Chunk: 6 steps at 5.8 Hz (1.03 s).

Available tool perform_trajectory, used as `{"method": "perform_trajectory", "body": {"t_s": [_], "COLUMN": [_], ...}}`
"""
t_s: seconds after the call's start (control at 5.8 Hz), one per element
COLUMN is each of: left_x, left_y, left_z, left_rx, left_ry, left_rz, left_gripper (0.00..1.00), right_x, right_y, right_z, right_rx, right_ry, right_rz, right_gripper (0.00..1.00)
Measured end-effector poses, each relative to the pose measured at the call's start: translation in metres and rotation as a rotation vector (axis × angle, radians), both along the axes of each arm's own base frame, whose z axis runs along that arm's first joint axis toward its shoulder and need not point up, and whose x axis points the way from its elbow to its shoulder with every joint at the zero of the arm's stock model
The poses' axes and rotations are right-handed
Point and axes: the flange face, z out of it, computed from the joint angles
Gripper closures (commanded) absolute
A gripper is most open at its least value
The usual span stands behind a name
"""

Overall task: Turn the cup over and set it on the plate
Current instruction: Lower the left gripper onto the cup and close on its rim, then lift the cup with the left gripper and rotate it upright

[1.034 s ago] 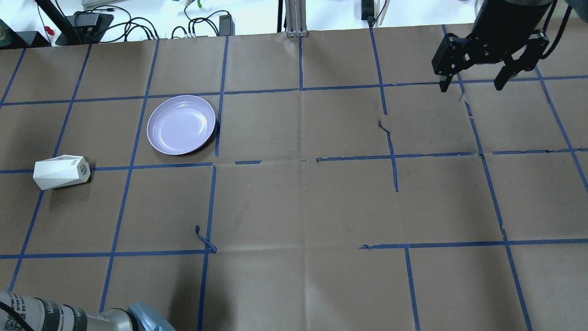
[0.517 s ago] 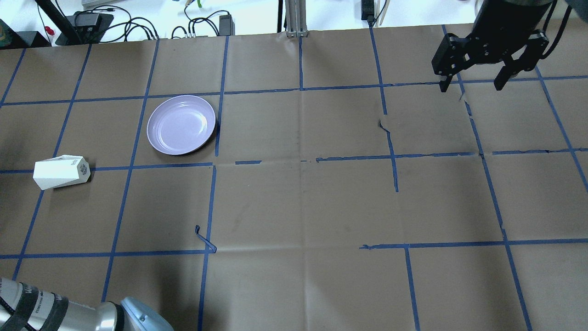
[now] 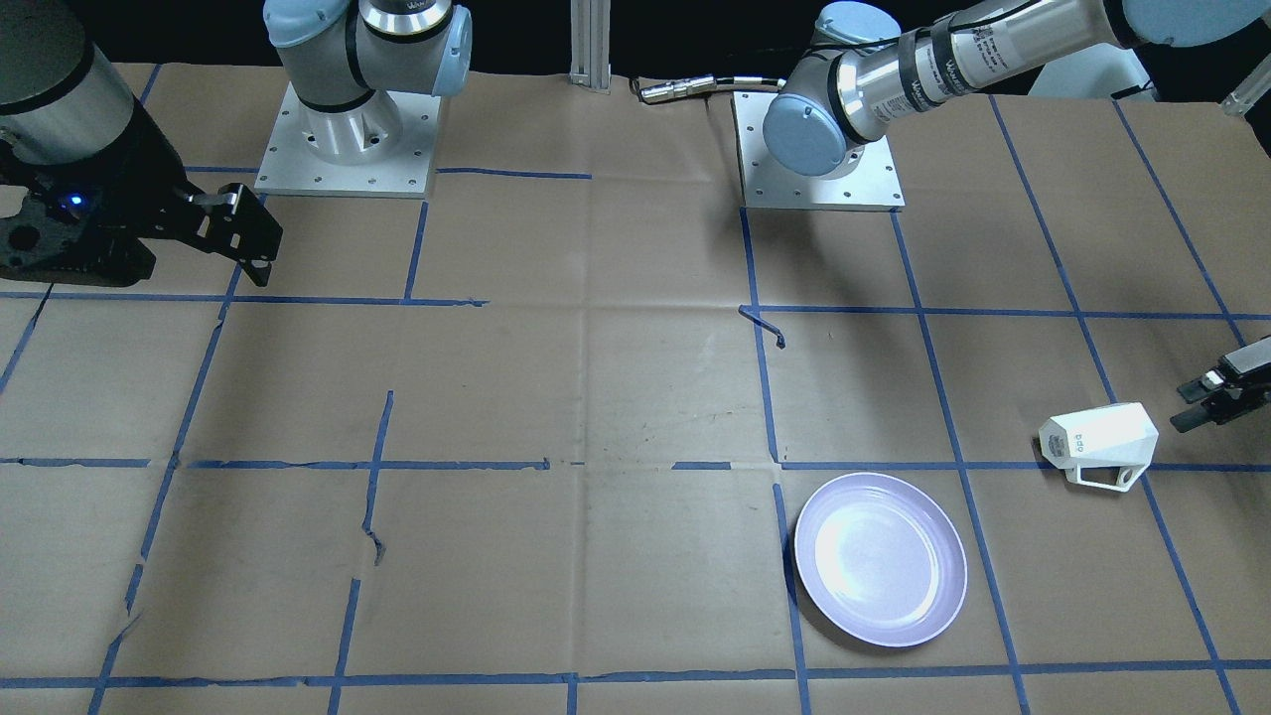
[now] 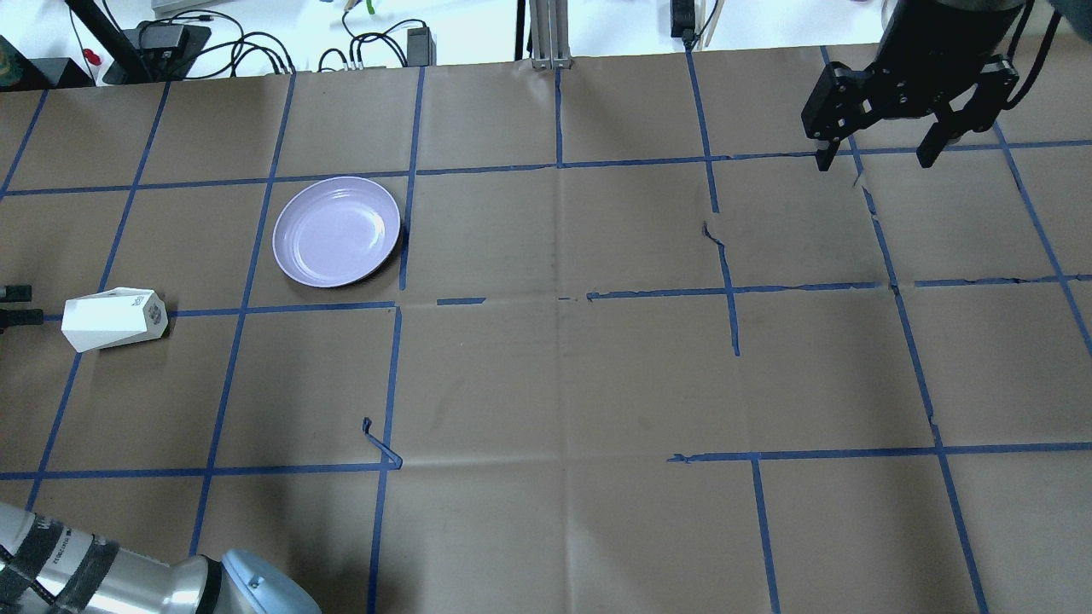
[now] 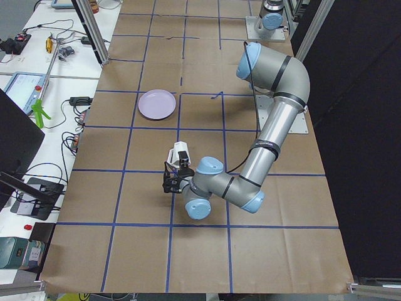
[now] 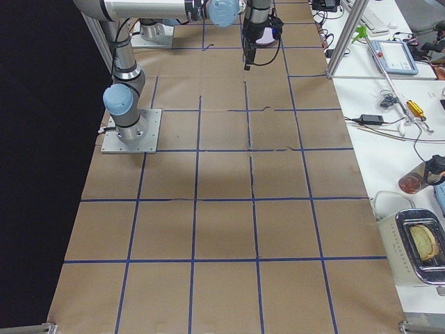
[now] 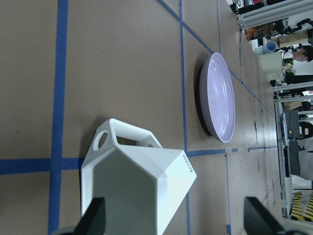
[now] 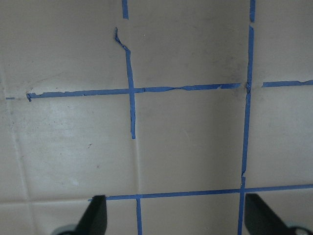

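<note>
The white faceted cup lies on its side at the table's left, wide end toward the left edge, and also shows in the front view. In the left wrist view the cup fills the lower middle, handle on top. My left gripper is open and empty, level with the cup's wide end and a short gap from it; it also shows in the front view. The lavender plate sits empty beyond and right of the cup and shows in the left wrist view. My right gripper is open and empty, raised over the far right.
Brown paper with a blue tape grid covers the table. A loose curl of tape sticks up near the front middle. Cables and gear and an aluminium post line the far edge. Both arm bases stand on the robot's side.
My left gripper's fingertips have come into the overhead view at the left edge, toward the cup. The left elbow has shifted at the bottom left. Cup, plate and right arm have not moved.
</note>
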Motion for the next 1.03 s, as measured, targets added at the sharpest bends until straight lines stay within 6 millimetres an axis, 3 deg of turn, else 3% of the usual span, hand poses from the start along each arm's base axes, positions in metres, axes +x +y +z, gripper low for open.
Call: {"method": "perform_trajectory", "body": {"t_s": [0.17, 0.34, 0.52, 0.69, 1.03], "left_x": [-0.006, -0.012, -0.017, -0.019, -0.023], "left_y": [0.001, 0.001, -0.001, -0.002, -0.001], "left_z": [-0.019, -0.033, -0.040, -0.043, -0.044], "left_rx": [-0.002, -0.009, -0.022, -0.029, -0.024], "left_ry": [0.069, 0.121, 0.142, 0.152, 0.174], "left_rz": [0.001, -0.002, -0.008, -0.008, -0.007], "left_gripper": [0.00, 0.15, 0.65, 0.97, 1.00], "right_x": [0.000, 0.000, 0.000, 0.000, 0.000], "right_y": [0.000, 0.000, 0.000, 0.000, 0.000], "right_z": [0.000, 0.000, 0.000, 0.000, 0.000], "right_rx": [0.000, 0.000, 0.000, 0.000, 0.000], "right_ry": [0.000, 0.000, 0.000, 0.000, 0.000], "right_rz": [0.000, 0.000, 0.000, 0.000, 0.000], "right_gripper": [0.00, 0.00, 0.00, 0.00, 0.00]}}
